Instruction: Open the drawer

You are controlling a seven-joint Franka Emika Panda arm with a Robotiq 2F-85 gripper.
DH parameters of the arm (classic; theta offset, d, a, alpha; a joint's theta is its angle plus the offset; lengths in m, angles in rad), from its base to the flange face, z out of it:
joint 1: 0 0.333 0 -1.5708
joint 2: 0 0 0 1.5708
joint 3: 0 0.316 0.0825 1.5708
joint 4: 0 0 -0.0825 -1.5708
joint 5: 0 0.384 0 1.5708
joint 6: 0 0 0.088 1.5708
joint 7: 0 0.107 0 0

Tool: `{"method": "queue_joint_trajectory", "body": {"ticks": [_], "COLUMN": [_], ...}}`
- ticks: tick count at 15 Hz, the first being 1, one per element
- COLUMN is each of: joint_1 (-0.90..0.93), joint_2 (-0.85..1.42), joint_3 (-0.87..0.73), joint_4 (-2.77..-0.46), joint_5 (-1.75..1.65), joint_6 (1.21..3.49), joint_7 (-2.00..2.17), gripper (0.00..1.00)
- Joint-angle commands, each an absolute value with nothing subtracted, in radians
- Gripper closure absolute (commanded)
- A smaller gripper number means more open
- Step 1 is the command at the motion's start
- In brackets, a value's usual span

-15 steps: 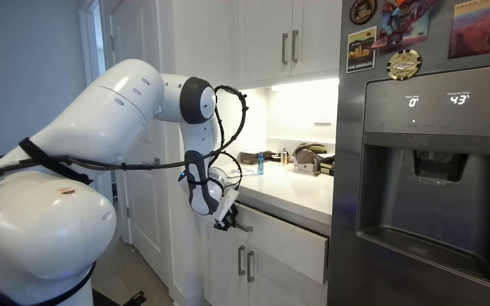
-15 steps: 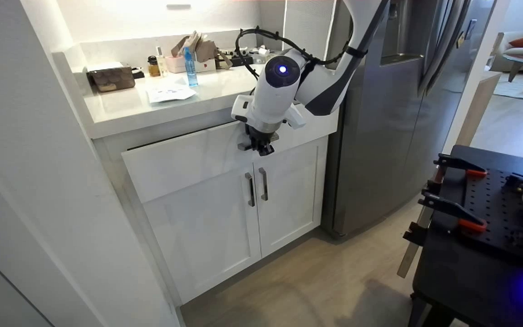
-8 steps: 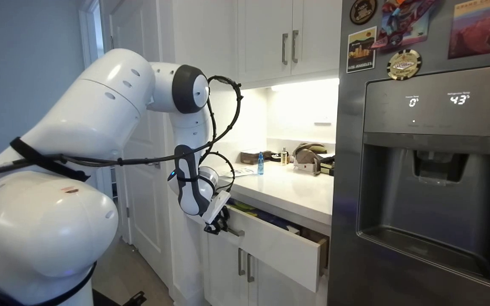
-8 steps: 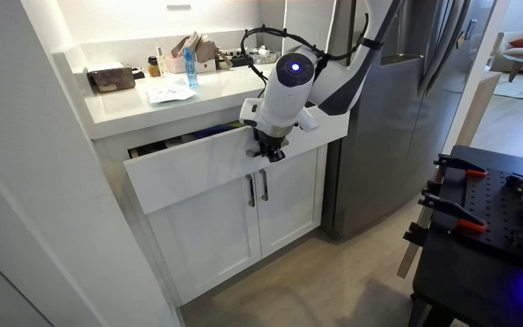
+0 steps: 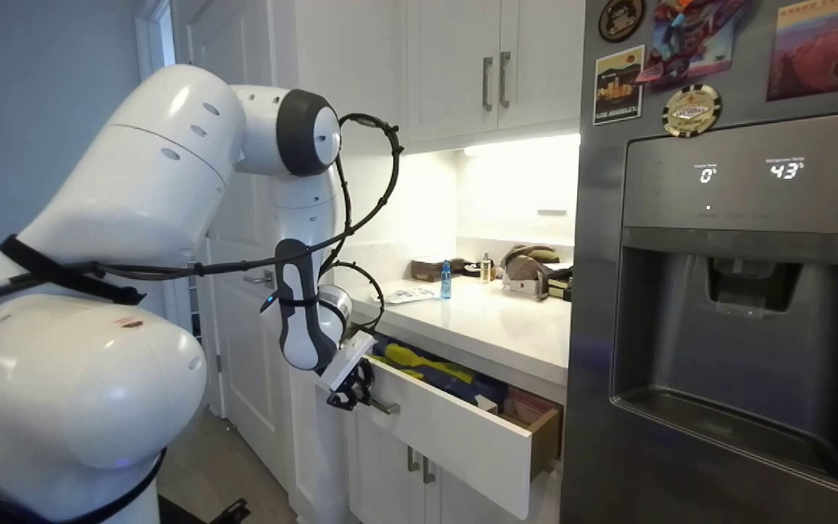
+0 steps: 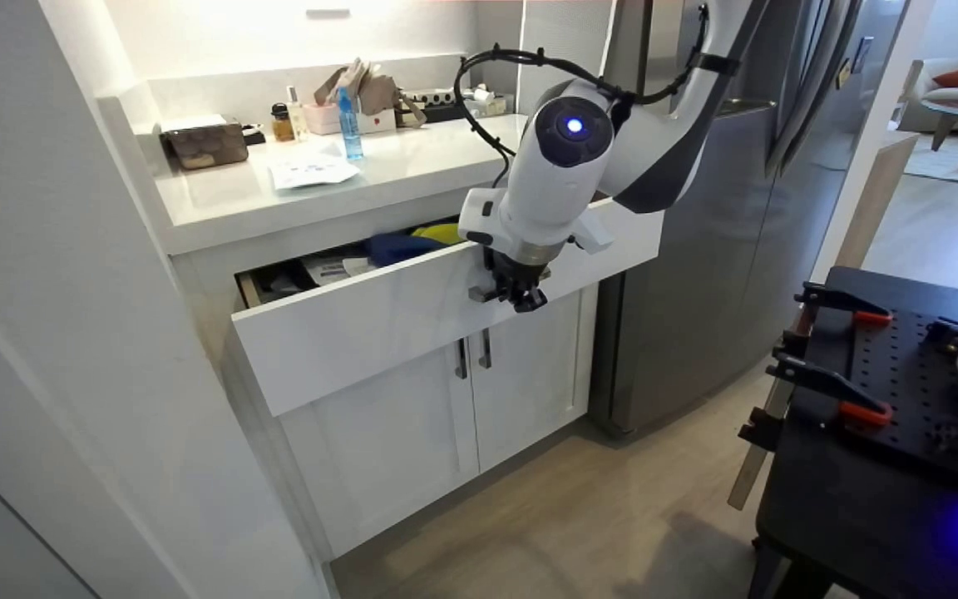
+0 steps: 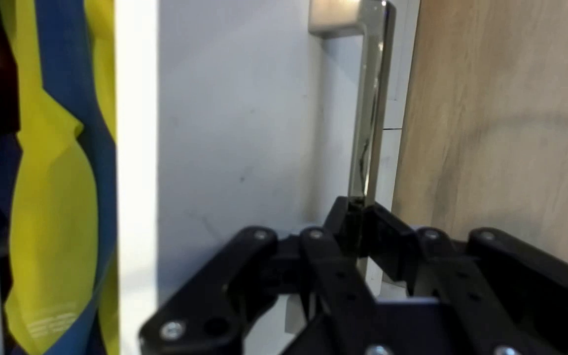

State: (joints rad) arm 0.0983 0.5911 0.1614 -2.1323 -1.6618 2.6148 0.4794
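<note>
The white drawer [image 5: 455, 440] stands partly open below the counter; its front also shows in an exterior view [image 6: 362, 333] and in the wrist view [image 7: 234, 128]. Yellow and blue packages [image 7: 57, 212] lie inside it, and a wooden side [image 5: 546, 440] shows. Its silver bar handle [image 7: 370, 113] runs between the fingers of my gripper [image 7: 358, 212]. The fingers are closed on the bar, one on each side of it. The gripper also shows at the drawer front in both exterior views [image 5: 352, 391] [image 6: 520, 291]. The fingers hide the middle of the handle.
White cabinet doors [image 6: 379, 449] with vertical handles are below the drawer. The counter [image 5: 492, 320] above bears a blue bottle [image 5: 446, 280] and several small items. A steel fridge [image 6: 695, 274] stands beside the cabinet. A black table [image 6: 845, 499] with clamps is opposite.
The drawer has slid outward from nearly shut to partly open, uncovering its contents. My gripper and arm have moved back with the handle, away from the cabinet.
</note>
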Motion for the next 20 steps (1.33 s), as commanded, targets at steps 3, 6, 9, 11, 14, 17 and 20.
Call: {"method": "queue_joint_trajectory", "body": {"ticks": [3,6,9,11,14,17,20], "joint_1": [0.079,0.095,0.111,0.120,0.134,0.146,0.162], "joint_2": [0.413,0.380,0.348,0.326,0.297,0.273,0.252], "joint_3": [0.158,0.171,0.187,0.200,0.221,0.242,0.262], "joint_4": [-2.386,-2.440,-2.494,-2.530,-2.579,-2.622,-2.660], "joint_5": [-1.530,-1.527,-1.525,-1.522,-1.520,-1.518,-1.518], "joint_6": [2.569,2.553,2.532,2.523,2.512,2.503,2.483], "joint_7": [0.372,0.412,0.461,0.490,0.530,0.572,0.634], "gripper": [0.97,0.97,0.97,0.97,0.97,0.97,0.97]}}
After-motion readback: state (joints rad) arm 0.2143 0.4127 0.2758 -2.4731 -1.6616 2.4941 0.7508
